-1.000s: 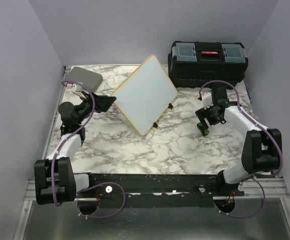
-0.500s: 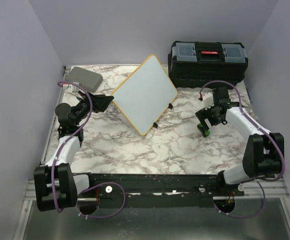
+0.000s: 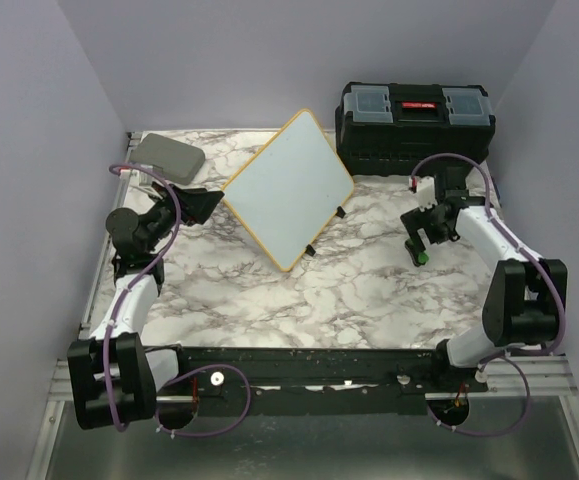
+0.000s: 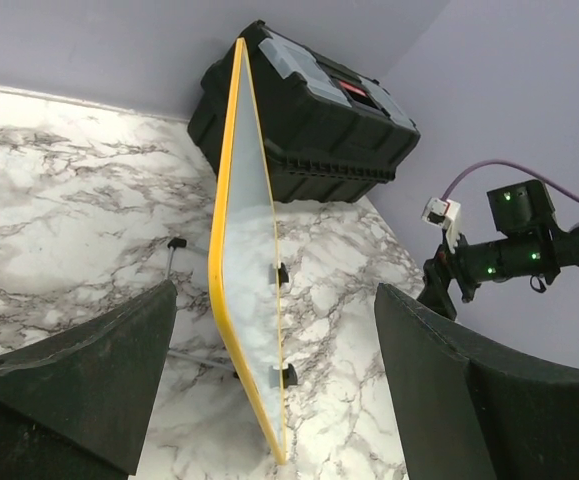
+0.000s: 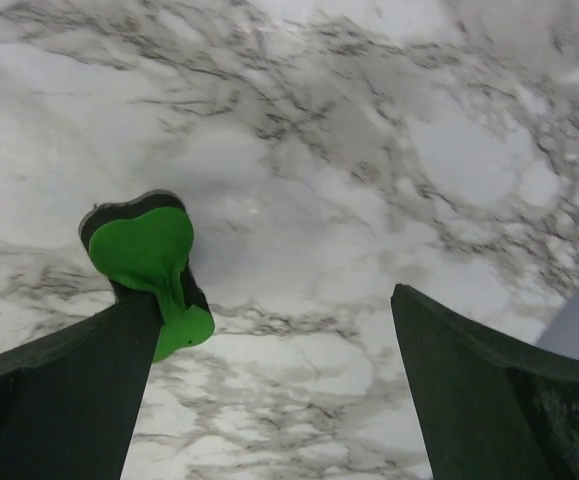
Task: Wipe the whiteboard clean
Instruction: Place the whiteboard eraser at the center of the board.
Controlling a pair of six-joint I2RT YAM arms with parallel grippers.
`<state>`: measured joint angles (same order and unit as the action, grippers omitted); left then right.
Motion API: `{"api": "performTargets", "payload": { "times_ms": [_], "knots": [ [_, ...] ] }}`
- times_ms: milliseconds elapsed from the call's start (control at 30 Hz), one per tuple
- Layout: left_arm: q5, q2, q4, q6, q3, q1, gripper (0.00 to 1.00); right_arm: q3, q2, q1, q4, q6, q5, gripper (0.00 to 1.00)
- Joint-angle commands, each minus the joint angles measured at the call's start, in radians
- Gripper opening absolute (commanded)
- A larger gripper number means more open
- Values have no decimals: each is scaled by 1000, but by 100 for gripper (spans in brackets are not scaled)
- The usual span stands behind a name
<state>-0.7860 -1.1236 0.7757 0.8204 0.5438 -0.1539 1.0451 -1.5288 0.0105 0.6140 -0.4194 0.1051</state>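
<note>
The whiteboard (image 3: 289,190) stands tilted on its small black feet mid-table, its face blank in the top view. The left wrist view shows it edge-on (image 4: 254,300), with a yellow-wood frame. My left gripper (image 3: 205,204) is open at the board's left corner; the board's edge lies ahead, between the fingers (image 4: 277,290). A green-topped eraser with a black base (image 3: 422,257) sits on the marble. My right gripper (image 3: 424,238) hangs open over it. The eraser (image 5: 149,255) is beside the left finger, not clamped; the gripper (image 5: 274,295) has its jaws wide apart.
A black toolbox (image 3: 414,120) stands at the back right, just behind the board (image 4: 299,120). A grey rounded case (image 3: 167,155) lies at the back left, close to my left arm. Purple walls close in on three sides.
My right arm has swung back and to the right, and the green eraser appears shifted right with it. My left arm has drawn slightly left; the board has not moved.
</note>
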Motion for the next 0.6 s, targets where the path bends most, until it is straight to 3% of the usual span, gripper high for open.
{"api": "performTargets", "payload": {
  "times_ms": [0,100,133,167,200,267,300,367,400,433,467,500,533,567],
  "knots": [
    [-14,43,4,4,2,-11,80,89,-9,-49,153,22,-220,100],
    [-15,61,24,22,-13,-11,80,40,-6,-48,57,41,-93,100],
    [-26,67,28,29,-14,-10,80,58,-11,-70,106,39,-177,100],
    [-33,79,22,24,-15,-11,80,83,-23,-99,174,26,-360,100],
    [-34,95,4,13,-17,-11,80,90,-32,-105,208,3,-353,100],
    [-33,120,-10,5,-21,-11,81,-74,6,31,-71,5,143,100],
    [-35,130,-7,13,-24,-11,81,-124,19,39,-126,-20,204,100],
    [-57,154,-18,20,-22,-12,81,15,-28,-100,138,-2,-276,100],
    [-56,172,-38,4,-22,-11,81,48,-53,-124,195,-14,-386,100],
    [-55,193,-53,-4,-23,-9,81,25,-45,-106,141,-1,-300,100],
    [-57,215,-59,-4,-25,-7,81,-34,-14,-73,32,-3,-98,100],
    [-67,228,-64,-1,-24,-5,81,-78,7,-58,-46,-4,-30,100],
    [-97,304,-172,-37,4,14,81,-27,20,-98,82,-16,-262,100],
    [-96,328,-198,-45,11,25,81,-41,26,-97,47,-16,-233,100]
  ]
}}
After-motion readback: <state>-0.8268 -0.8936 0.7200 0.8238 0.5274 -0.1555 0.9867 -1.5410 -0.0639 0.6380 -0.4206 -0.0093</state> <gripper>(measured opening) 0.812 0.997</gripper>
